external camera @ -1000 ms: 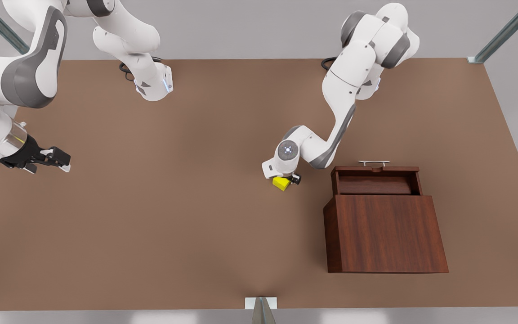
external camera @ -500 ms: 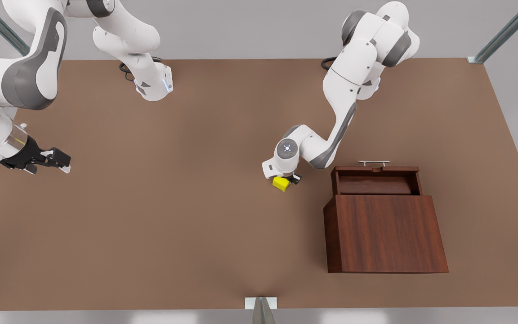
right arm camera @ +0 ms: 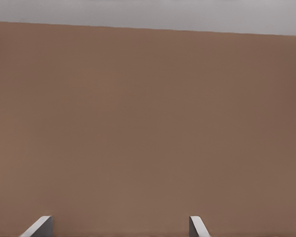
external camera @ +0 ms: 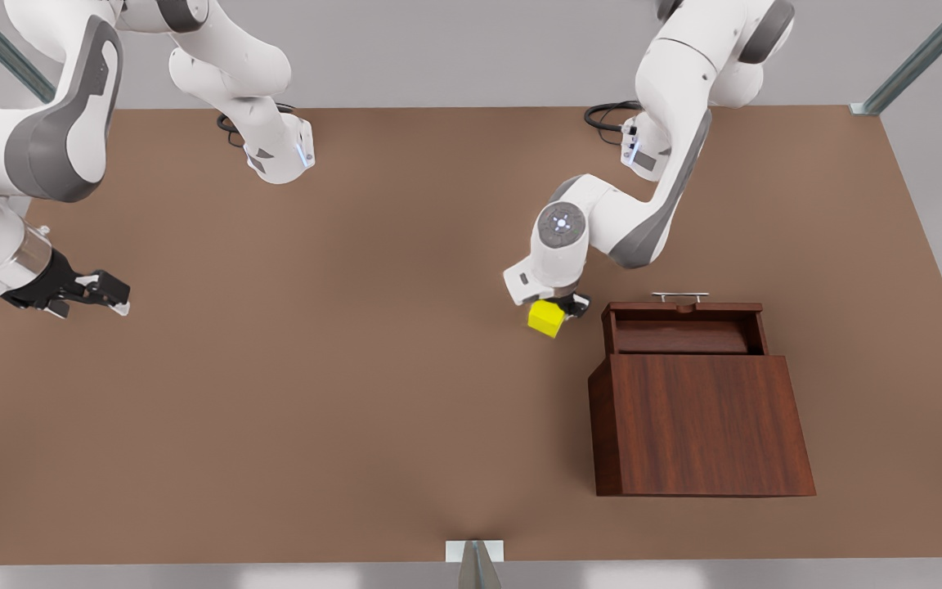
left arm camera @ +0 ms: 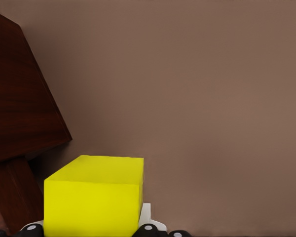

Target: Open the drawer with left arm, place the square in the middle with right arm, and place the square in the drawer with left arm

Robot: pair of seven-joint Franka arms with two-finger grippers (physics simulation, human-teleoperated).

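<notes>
In the left wrist view we saw the left pincer [external camera: 559,315] pinching the one yellow square [external camera: 545,318] from close up, beside the dark cabinet [external camera: 700,425]; the front view showed its drawer [external camera: 688,325] pulled open. Our right pincer [external camera: 107,293] waited, fingers spread, over the brown counter [external camera: 356,368]. Two arms, grey walls.

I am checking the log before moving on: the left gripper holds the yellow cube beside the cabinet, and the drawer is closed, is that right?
Not quite. The drawer is open, pulled out from the cabinet with its inside showing in the front view. The rest holds: the left gripper holds the yellow cube beside the cabinet. The right gripper waits open at the front view's left.
</notes>
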